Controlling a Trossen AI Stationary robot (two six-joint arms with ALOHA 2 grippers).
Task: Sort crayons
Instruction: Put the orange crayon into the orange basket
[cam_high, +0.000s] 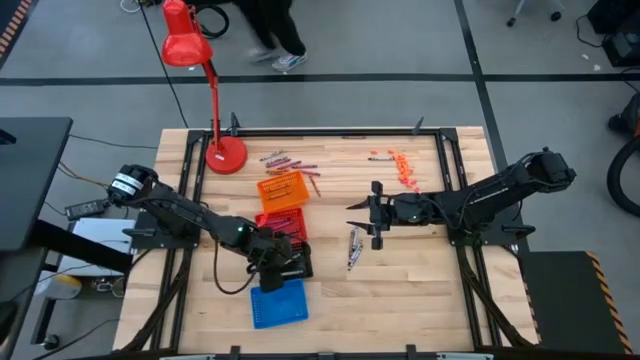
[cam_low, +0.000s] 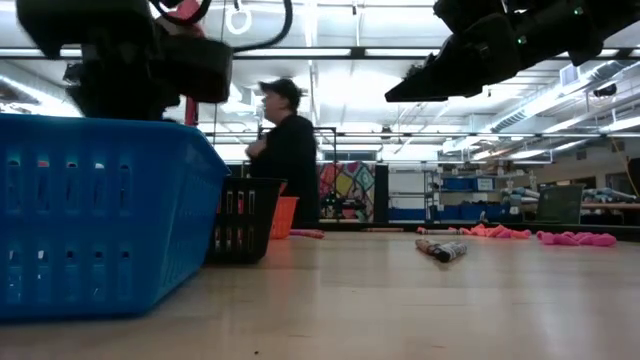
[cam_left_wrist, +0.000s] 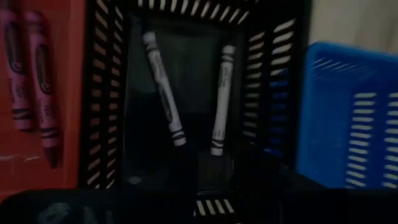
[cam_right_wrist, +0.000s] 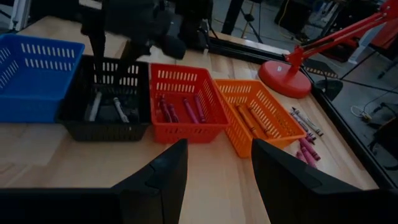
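High view: left hand (cam_high: 272, 262) poised over black tray (cam_high: 297, 262).

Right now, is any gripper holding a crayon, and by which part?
Neither holds one. The left gripper hangs over the black tray, where two white crayons lie free. The right gripper is open and empty above bare table.

No text, label or number can be read anywhere.

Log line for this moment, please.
left gripper: over black tray, open | two grey crayons inside | right gripper: open, mid-table, empty
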